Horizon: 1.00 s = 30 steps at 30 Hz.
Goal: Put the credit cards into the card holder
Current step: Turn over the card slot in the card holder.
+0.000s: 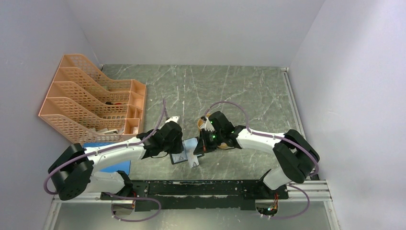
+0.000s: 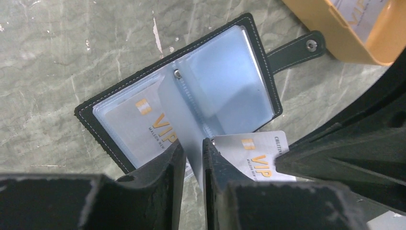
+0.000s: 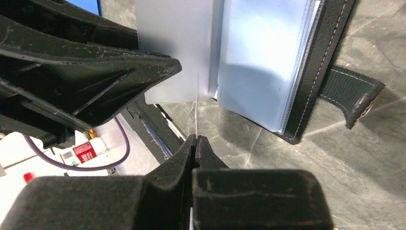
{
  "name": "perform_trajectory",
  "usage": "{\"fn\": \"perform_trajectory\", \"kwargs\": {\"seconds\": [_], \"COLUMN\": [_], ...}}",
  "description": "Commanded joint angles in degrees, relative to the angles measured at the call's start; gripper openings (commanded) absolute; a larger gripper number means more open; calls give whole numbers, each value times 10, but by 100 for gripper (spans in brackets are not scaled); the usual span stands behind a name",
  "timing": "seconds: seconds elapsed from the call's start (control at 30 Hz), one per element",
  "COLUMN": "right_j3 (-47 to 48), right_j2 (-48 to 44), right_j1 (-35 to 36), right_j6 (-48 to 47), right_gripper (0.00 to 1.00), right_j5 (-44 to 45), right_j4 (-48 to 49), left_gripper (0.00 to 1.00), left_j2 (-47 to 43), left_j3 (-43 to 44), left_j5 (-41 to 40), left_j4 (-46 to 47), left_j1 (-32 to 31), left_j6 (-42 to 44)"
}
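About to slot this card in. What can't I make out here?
- Right wrist view: card in the right gripper is edge-on; face unseen.
- Left wrist view: whether the left gripper grips the sleeve is unclear; orange tray cut by the frame edge.
- Top view: card holder mostly hidden under both grippers.

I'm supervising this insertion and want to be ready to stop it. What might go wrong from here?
1. The card in the right fingers is pinched by one edge; if it meets a pocket rim off-line, it may twist or slip.
2. The left fingers are closing on one clear sleeve; a tug may drag the card holder across the table.
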Motion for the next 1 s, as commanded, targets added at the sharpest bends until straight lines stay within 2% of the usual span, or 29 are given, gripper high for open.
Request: {"fn": "perform_trajectory", "kwargs": {"seconds": [0.0,0.07,0.13,0.3,0.6,0.97], "right_j3": [8,5,6,6,-11,-51], "right_j2": [-12,-15,-14,-17,-53,-141], "right_j1": [6,6,7,7,9,12], "right_j6": [-13,-15,-16,-16,-14,-10], "right_gripper": [0,0,0,0,0,0], "right_j5": [-1,-2,2,27,34,51], "right_j4": [-6,-5,-10,-21,-21,-52], "left_gripper": [23,25,23,5,5,5], "left_j2": [11,7,-1,-21,-30,-12], "left_j3": [0,-1,-5,-12,-48,-23], "left_j5": [-18,-19,-23,-38,-12,35], "left_j4": [1,0,-1,-24,-43,-25], "left_j1": [4,4,4,6,6,5], "left_j6": [-2,-4,-4,2,52,123]}}
